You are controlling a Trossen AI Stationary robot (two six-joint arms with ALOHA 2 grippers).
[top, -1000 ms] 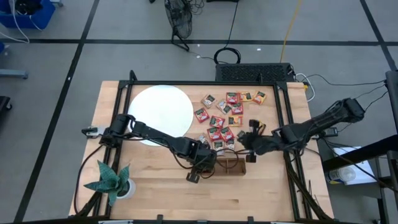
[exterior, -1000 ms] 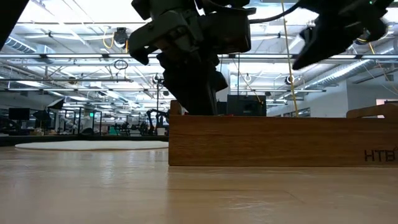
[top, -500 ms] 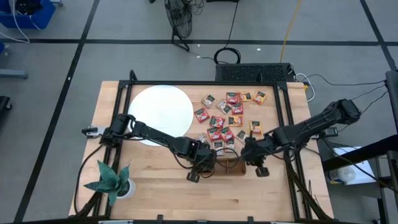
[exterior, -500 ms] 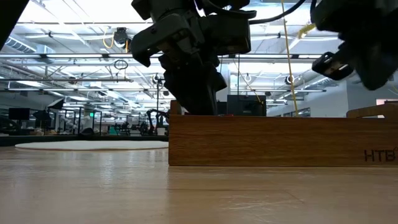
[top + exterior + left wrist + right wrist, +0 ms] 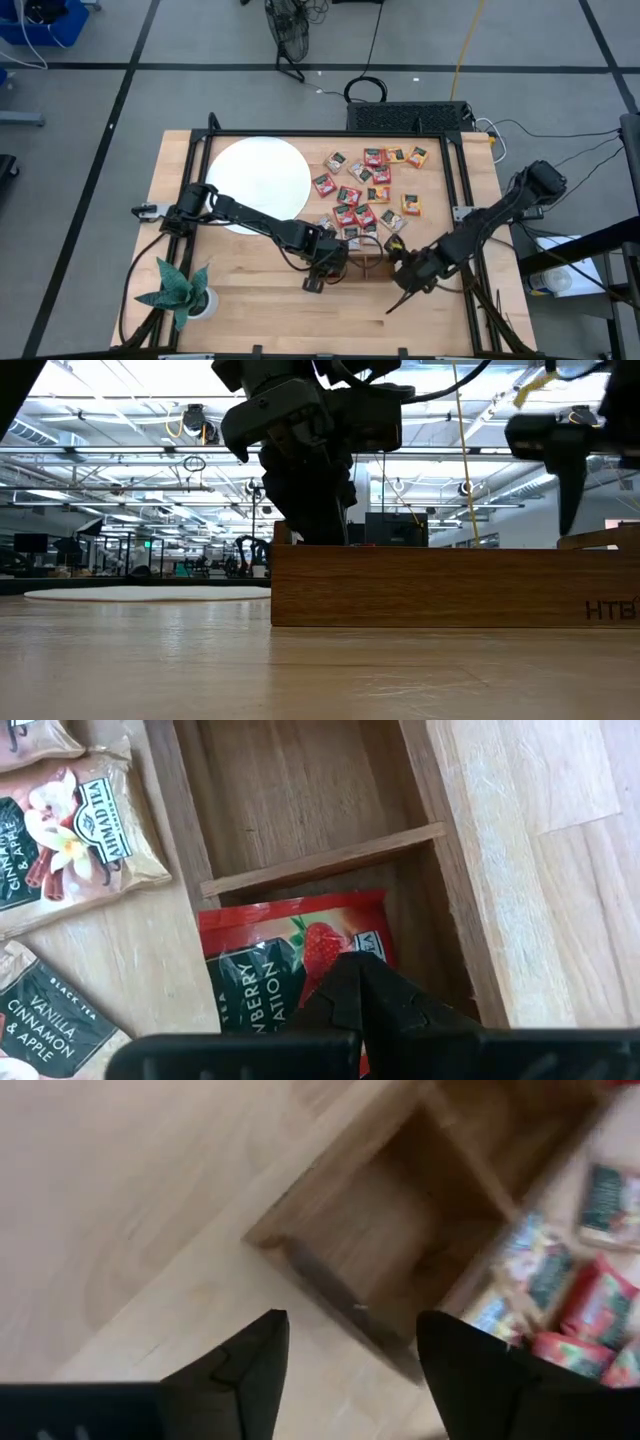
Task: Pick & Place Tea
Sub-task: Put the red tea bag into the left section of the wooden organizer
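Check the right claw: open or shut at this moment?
Open. In the right wrist view the right claw shows its two dark fingers standing well apart, bare wood between them, beside the wooden tray; nothing is held.

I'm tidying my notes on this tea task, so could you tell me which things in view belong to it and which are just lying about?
Job: tea sachets; red strawberry sachet in the wooden tray; left gripper; right gripper.

Lying about: white disc; potted plant.
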